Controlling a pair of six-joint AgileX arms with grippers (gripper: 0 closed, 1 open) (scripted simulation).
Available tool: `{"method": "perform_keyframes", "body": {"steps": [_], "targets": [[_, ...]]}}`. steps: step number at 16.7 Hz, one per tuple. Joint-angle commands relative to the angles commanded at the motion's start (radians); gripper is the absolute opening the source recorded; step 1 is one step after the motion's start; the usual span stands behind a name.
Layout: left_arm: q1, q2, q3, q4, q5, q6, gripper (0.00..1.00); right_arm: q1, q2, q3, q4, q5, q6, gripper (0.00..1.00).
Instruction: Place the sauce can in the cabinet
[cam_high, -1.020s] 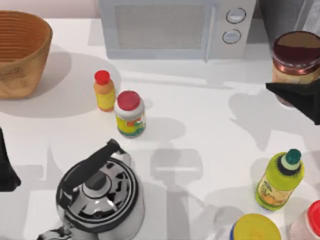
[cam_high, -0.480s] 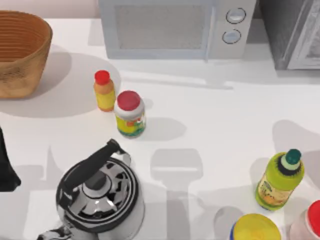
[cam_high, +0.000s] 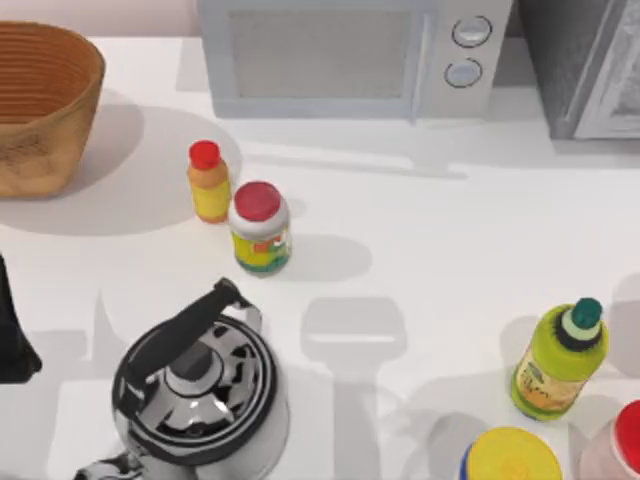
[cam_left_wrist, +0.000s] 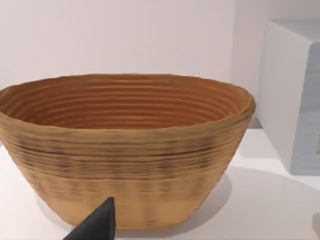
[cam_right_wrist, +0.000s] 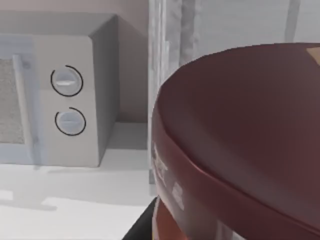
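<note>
The sauce can (cam_right_wrist: 240, 145) looms close in the right wrist view, its dark brown lid tilted toward the camera. A dark finger (cam_right_wrist: 142, 227) of my right gripper shows just beneath it, against the jar. Right behind the can stands the cabinet (cam_right_wrist: 172, 55), its light grey front upright. In the top view the cabinet (cam_high: 575, 60) sits at the far right corner, with a dark grey side and its panelled door (cam_high: 620, 90) closed. My left arm (cam_high: 12, 340) rests parked at the table's left edge, and the left gripper (cam_left_wrist: 97, 225) faces the basket.
A white microwave (cam_high: 350, 55) with two knobs stands left of the cabinet. A wicker basket (cam_high: 40, 105) is at far left. A red-lidded jar (cam_high: 260, 228), an orange bottle (cam_high: 208, 180), a kettle (cam_high: 200, 385) and a green bottle (cam_high: 560, 360) stand nearer.
One second ago my right gripper held the sauce can at the top view's right edge, in front of the cabinet. It has since moved out of that view. The left arm has stayed still.
</note>
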Motion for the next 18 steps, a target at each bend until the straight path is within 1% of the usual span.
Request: {"method": "perform_keyframes", "body": {"steps": [2,8,10,12,14,18], "targets": [[0.000,0.000,0.000,0.000,0.000,0.000,1.00,0.001,-0.038,-0.026,0.002,0.028,0.018,0.00],[0.000,0.000,0.000,0.000,0.000,0.000,1.00,0.002,-0.038,-0.028,0.001,0.029,0.021,0.00],[0.000,0.000,0.000,0.000,0.000,0.000,1.00,0.006,-0.007,0.003,-0.015,0.033,0.023,0.00],[0.000,0.000,0.000,0.000,0.000,0.000,1.00,0.017,0.061,0.077,-0.044,0.042,0.028,0.00],[0.000,0.000,0.000,0.000,0.000,0.000,1.00,0.034,0.159,0.194,-0.080,0.055,0.033,0.00],[0.000,0.000,0.000,0.000,0.000,0.000,1.00,0.071,0.410,0.549,-0.169,0.091,0.043,0.00]]}}
